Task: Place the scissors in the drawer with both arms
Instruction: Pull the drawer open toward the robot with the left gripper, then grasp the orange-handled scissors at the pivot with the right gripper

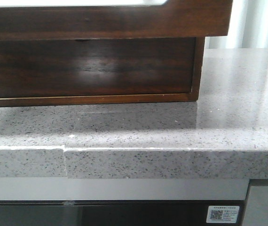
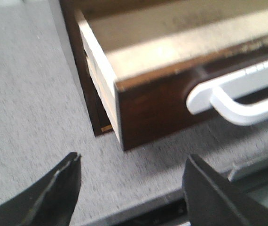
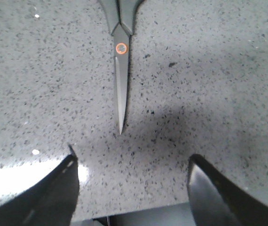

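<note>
The drawer (image 1: 106, 21) shows in the front view as a dark brown glossy plank with a whitish strip on top, standing out over the counter. In the left wrist view the drawer (image 2: 157, 103) is pulled open, with a pale empty inside and a white handle (image 2: 237, 94). My left gripper (image 2: 134, 157) is open and empty, over the counter just off the drawer's corner. The scissors (image 3: 121, 70) lie shut on the counter, grey blades with an orange pivot ring, tip pointing at my right gripper (image 3: 131, 154), which is open, empty and a short way from the tip. The scissor handles are cut off by the frame.
The speckled grey stone counter (image 1: 228, 108) carries the brown wooden drawer box (image 1: 197, 70), whose lower dark glossy front (image 1: 87, 66) sits under the open drawer. The counter's front edge (image 1: 171, 162) is close to both grippers. A seam (image 1: 66, 150) steps the edge.
</note>
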`<state>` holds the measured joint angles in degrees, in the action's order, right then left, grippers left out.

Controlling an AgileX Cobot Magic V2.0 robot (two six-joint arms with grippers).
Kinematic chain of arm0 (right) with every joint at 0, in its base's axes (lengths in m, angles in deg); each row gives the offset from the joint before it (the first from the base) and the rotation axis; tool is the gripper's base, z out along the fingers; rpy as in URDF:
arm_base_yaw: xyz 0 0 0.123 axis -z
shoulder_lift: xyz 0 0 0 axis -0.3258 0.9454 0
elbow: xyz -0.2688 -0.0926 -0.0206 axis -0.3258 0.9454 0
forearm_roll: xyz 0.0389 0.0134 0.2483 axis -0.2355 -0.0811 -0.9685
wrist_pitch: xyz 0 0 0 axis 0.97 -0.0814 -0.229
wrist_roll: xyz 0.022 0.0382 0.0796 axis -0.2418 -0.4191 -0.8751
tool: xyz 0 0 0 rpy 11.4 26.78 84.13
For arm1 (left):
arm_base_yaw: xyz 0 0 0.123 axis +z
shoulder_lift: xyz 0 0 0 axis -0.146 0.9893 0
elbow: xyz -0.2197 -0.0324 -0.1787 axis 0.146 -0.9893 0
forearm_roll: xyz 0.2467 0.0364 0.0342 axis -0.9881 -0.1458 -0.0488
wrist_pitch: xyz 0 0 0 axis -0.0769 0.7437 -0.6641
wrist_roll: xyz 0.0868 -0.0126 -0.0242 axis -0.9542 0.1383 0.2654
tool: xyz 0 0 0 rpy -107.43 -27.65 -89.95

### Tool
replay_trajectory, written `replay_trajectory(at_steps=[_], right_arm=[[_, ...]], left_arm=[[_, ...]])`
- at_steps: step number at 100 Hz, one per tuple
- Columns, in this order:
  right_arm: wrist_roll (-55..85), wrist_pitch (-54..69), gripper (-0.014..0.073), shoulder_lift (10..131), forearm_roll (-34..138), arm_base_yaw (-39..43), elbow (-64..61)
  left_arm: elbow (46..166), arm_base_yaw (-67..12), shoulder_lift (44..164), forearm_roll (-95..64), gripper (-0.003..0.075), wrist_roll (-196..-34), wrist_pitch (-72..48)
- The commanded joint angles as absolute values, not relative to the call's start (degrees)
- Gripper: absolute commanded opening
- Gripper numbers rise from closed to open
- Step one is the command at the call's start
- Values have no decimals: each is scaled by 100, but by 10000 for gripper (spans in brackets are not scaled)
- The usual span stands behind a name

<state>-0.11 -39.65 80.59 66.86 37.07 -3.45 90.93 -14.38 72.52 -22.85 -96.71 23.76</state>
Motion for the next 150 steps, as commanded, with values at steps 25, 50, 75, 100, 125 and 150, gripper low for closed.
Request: replay_trajectory(at_steps=[25, 50, 75, 100, 125, 150], right_arm=[[308, -3910, 364, 9338, 6501, 3728, -1356], [537, -3988, 364, 10243, 6347, 3728, -1870], [687, -4061, 364, 10892, 6204, 3728, -2321], [874, -4245, 364, 11292, 6194, 3728, -2634], [898, -4301, 236, 11409, 6194, 3728, -2646], [941, -4323, 94, 11409, 6194, 3728, -2646]], left_arm=[[9290, -2151, 7902, -1999, 439, -9670, 1307], [9290, -2481, 8325, -1976, 439, -9670, 769], [9290, -2480, 8324, -1976, 439, -9670, 493], [9290, -2480, 8324, -1976, 439, -9670, 481], [9290, -2480, 8324, -1976, 439, -9670, 481], [9290, -2480, 8278, -1976, 439, -9670, 731]])
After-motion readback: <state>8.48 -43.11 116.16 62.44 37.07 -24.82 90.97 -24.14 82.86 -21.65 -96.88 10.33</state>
